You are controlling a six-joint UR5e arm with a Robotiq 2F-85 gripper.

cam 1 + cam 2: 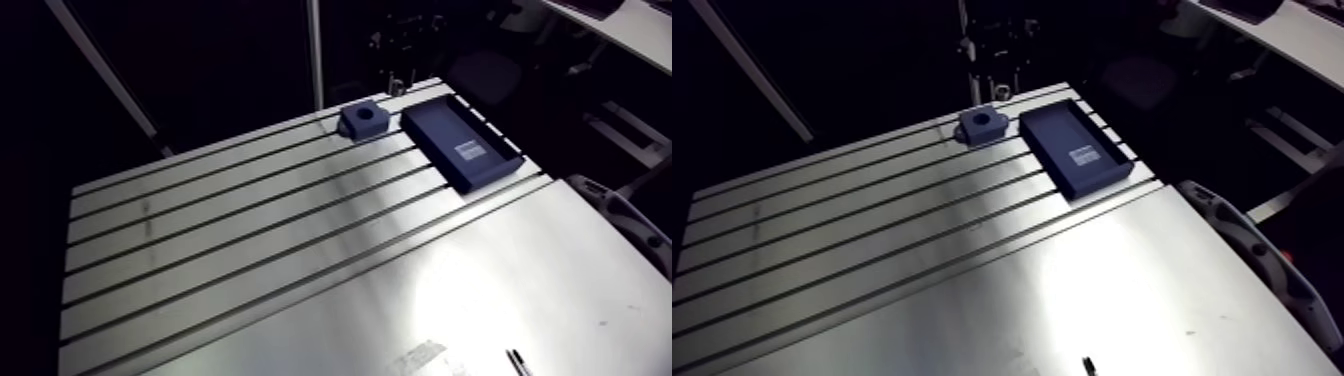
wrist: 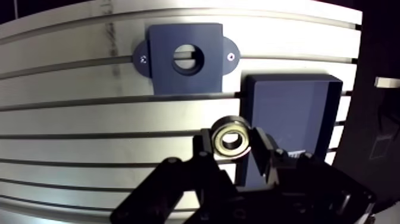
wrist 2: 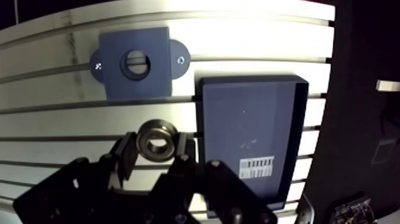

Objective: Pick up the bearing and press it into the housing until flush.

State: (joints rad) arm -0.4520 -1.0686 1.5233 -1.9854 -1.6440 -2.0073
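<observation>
My fingers (image 2: 262, 150) pinch the bearing (image 2: 232, 142) by its outer ring, over the desk (image 2: 89, 125), with the housing (image 2: 186, 58) ahead. Steel ring, likely stiff, dense and slick. Rim grip suits it; it must sit square for pressing.

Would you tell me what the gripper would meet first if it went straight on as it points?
Probably the bare table, beside the tray and short of the housing; the bearing held in the gripper would touch first. Depth is unclear.
</observation>
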